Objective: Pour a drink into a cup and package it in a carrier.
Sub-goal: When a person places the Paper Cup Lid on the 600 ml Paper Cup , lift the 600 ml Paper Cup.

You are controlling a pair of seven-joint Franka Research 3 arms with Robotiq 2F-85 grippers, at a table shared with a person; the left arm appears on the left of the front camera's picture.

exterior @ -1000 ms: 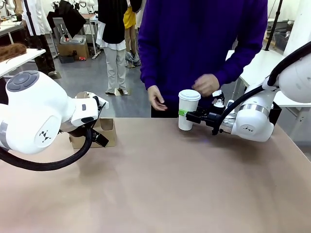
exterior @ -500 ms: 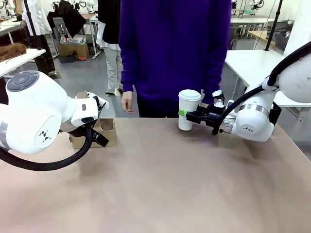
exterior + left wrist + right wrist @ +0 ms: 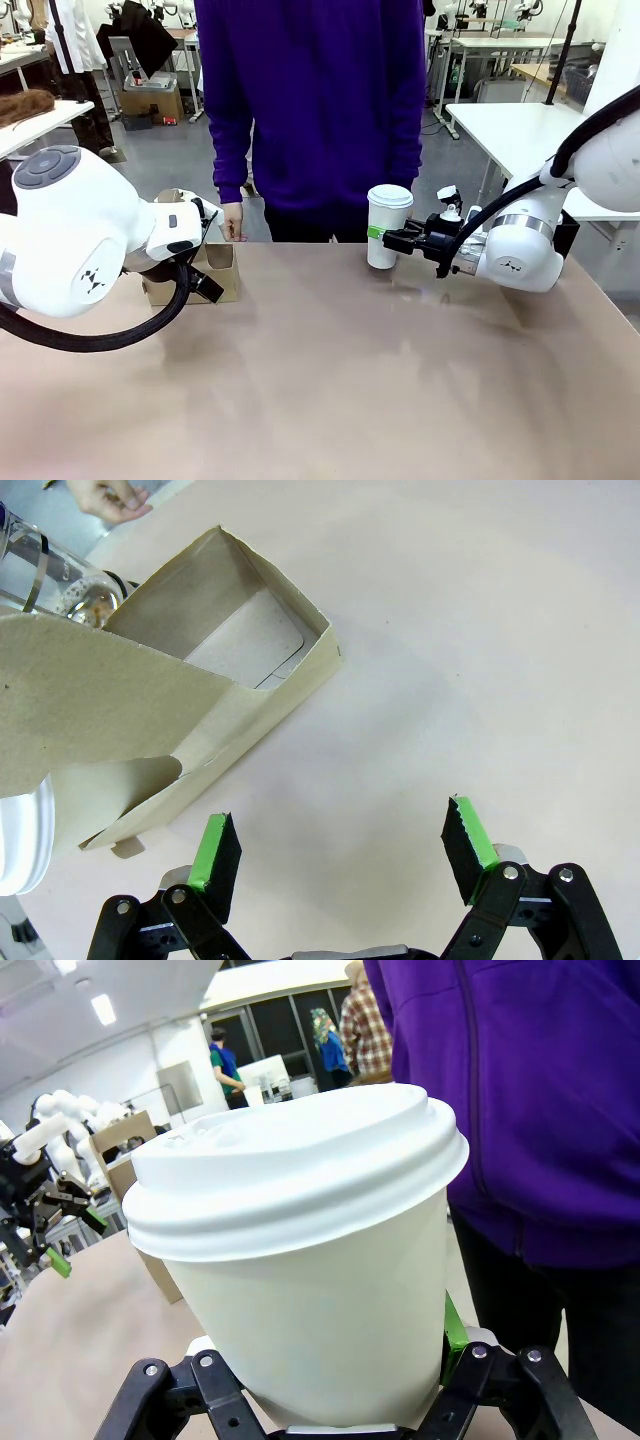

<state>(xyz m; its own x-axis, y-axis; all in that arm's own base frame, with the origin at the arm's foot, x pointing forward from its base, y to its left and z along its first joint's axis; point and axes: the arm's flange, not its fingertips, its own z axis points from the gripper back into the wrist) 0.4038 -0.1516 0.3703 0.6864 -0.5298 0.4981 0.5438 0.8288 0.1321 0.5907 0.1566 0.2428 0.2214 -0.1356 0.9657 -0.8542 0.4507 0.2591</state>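
Observation:
The tall white paper cup (image 3: 388, 226) wears a white lid and stands on the table's far side, right of the middle. My right gripper (image 3: 384, 238) is shut on its lower half; in the right wrist view the cup (image 3: 300, 1290) sits between the jaws, with one green pad (image 3: 455, 1338) against its wall. The brown cardboard carrier (image 3: 212, 272) stands at the far left. My left gripper (image 3: 340, 850) hangs open just beside the carrier (image 3: 150, 710), holding nothing. The drink is hidden.
A person in a purple top stands at the far edge, one hand (image 3: 233, 222) hanging near the carrier. A clear jug with a metal band (image 3: 45, 570) stands behind the carrier, and a second cup with a white lid sits in the carrier. The near table (image 3: 320, 400) is bare.
The person has drawn both hands away from the cup and stepped towards picture left. Neither arm has moved, and the cup stays in the right gripper.

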